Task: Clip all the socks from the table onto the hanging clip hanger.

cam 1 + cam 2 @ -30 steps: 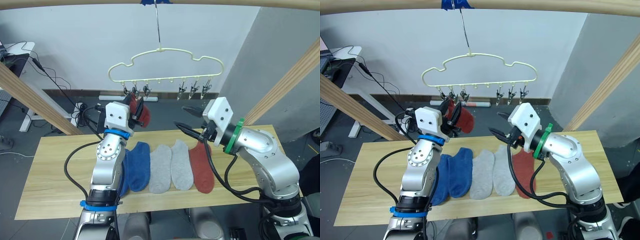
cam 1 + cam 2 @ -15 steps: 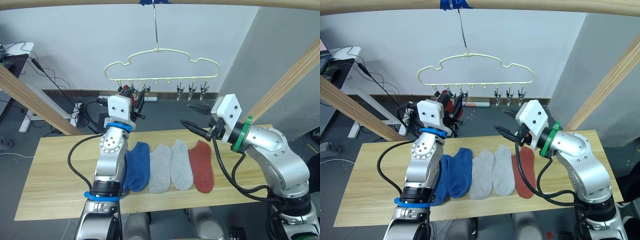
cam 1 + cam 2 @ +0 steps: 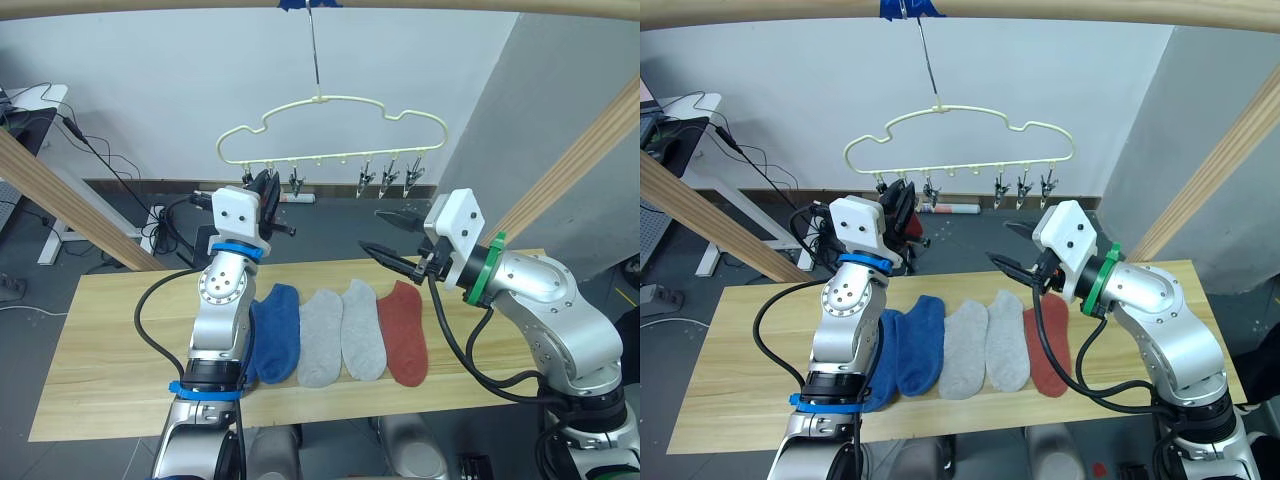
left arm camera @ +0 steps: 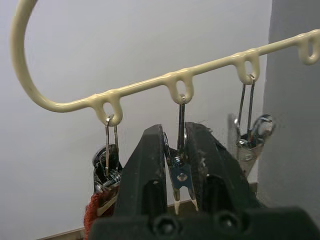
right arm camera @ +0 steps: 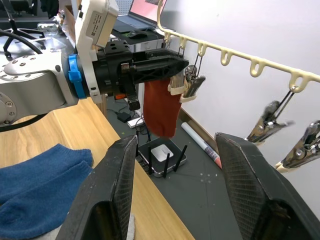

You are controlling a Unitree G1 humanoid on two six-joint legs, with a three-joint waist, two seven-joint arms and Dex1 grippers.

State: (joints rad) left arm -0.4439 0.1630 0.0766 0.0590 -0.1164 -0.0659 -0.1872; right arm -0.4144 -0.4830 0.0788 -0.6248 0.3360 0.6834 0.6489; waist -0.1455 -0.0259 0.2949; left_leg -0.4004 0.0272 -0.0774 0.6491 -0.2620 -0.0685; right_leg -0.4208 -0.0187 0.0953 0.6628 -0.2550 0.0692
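Note:
The pale yellow clip hanger [image 3: 330, 100] hangs by its hook from the top beam, with a row of metal clips under it. My left gripper [image 3: 268, 190] is raised to the hanger's left end, shut around the second clip [image 4: 181, 172]. A rust red sock [image 5: 160, 107] hangs beside it under the first clip [image 4: 107, 167]. My right gripper [image 3: 390, 238] hovers open above the table's right half, holding nothing. On the table [image 3: 110, 340] lie two blue socks [image 3: 272, 330], two light grey socks [image 3: 320, 338] and a rust red sock [image 3: 403, 332] side by side.
Thick wooden poles slant down at the left [image 3: 70, 200] and right [image 3: 580, 160] of the table, under a top beam [image 3: 1040, 10]. Cables and a power strip [image 3: 160, 225] lie on the floor behind the table. Several free clips [image 3: 390, 178] hang on the hanger's right side.
My left gripper rose with the red sock to the hanger's left clips and now sits around a clip. The hanger swung left, then back. The right gripper shifted slightly right.

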